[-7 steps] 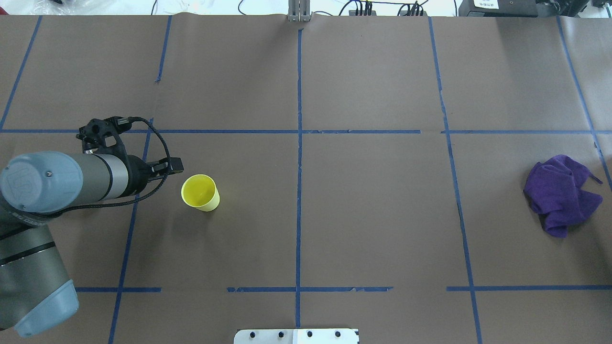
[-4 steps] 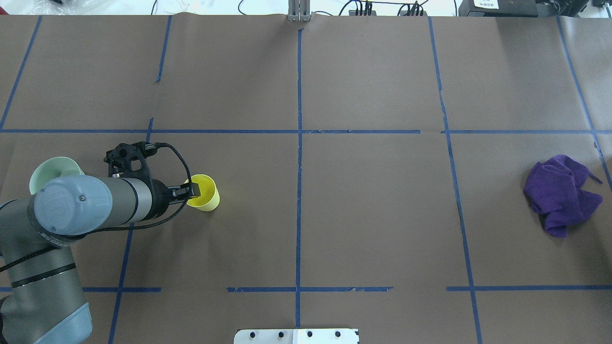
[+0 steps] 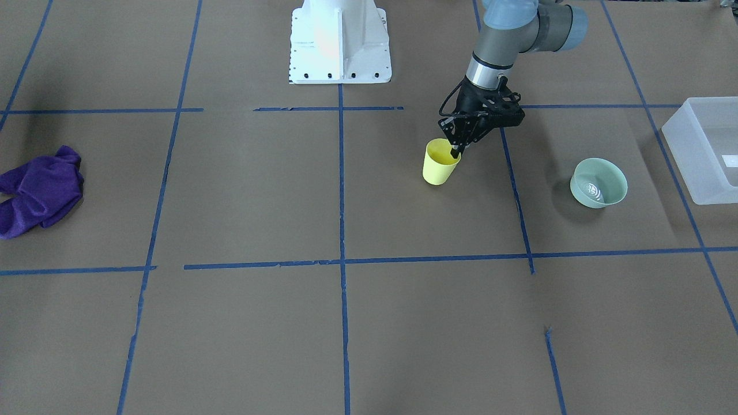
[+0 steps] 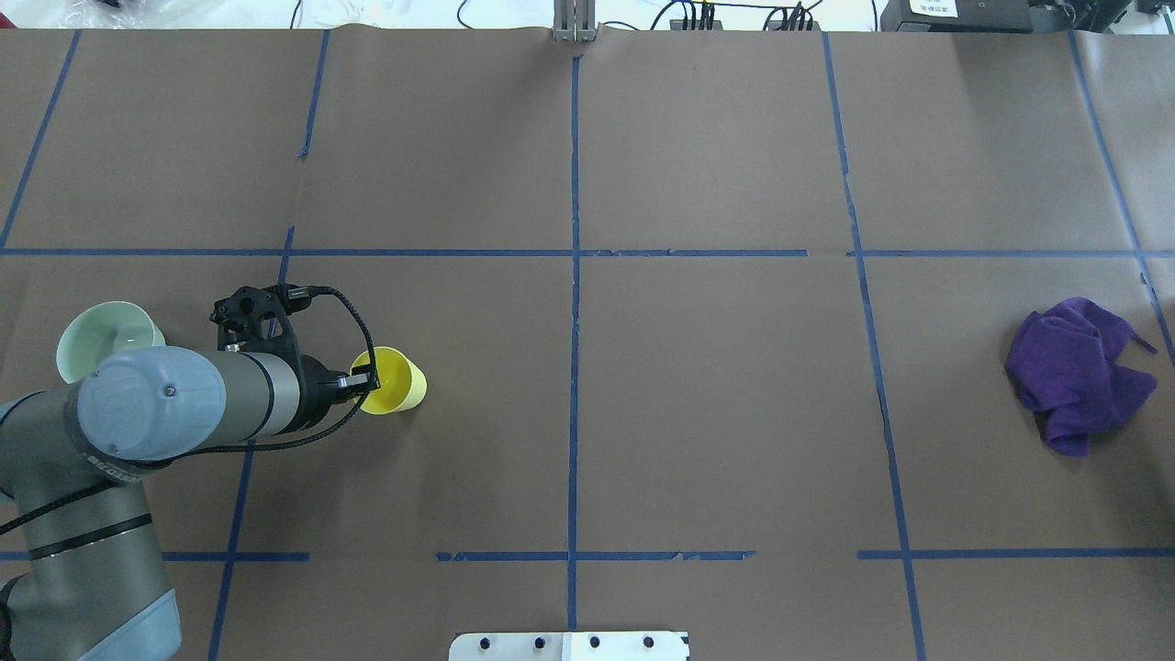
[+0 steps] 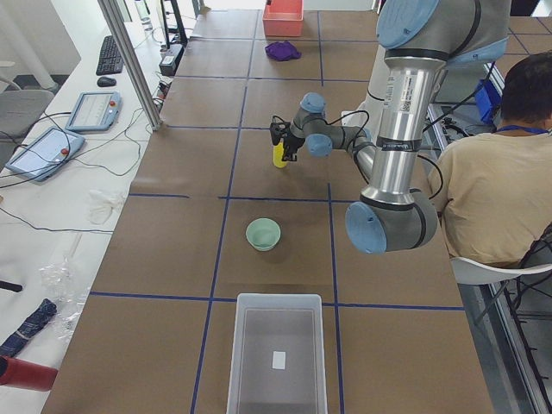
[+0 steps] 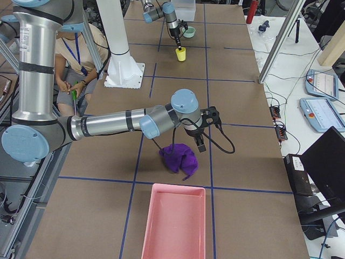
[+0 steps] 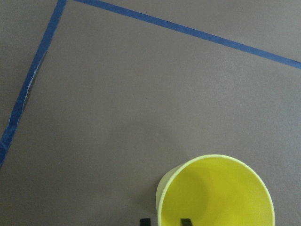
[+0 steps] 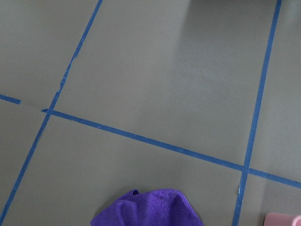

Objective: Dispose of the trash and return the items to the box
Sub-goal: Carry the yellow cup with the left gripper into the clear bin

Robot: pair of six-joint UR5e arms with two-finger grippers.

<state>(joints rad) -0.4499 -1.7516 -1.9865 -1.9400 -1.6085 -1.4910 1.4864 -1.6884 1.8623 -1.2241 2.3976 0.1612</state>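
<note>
The yellow cup [image 3: 441, 166] stands left of the table's middle; it also shows in the overhead view [image 4: 402, 386] and fills the bottom of the left wrist view [image 7: 216, 193]. My left gripper [image 4: 367, 378] is at its rim, one finger inside the wall and one outside, shut on it. The mint-green bowl [image 3: 599, 181] sits further to my left with something small and crumpled in it. The frosted box [image 3: 700, 144] stands at the table's left end. My right gripper [image 6: 200, 144] hovers over a purple cloth [image 6: 178, 157]; I cannot tell if it is open or shut.
The purple cloth [image 4: 1079, 372] lies at the table's right end, with a pink tray [image 6: 173, 221] beyond it. The white robot base [image 3: 340, 43] stands at the near edge. Blue tape lines cross the brown table cover.
My left arm swung right and toward the cup, uncovering the bowl. The gripper came down over the cup's rim and closed on it. The cup shifted slightly.
</note>
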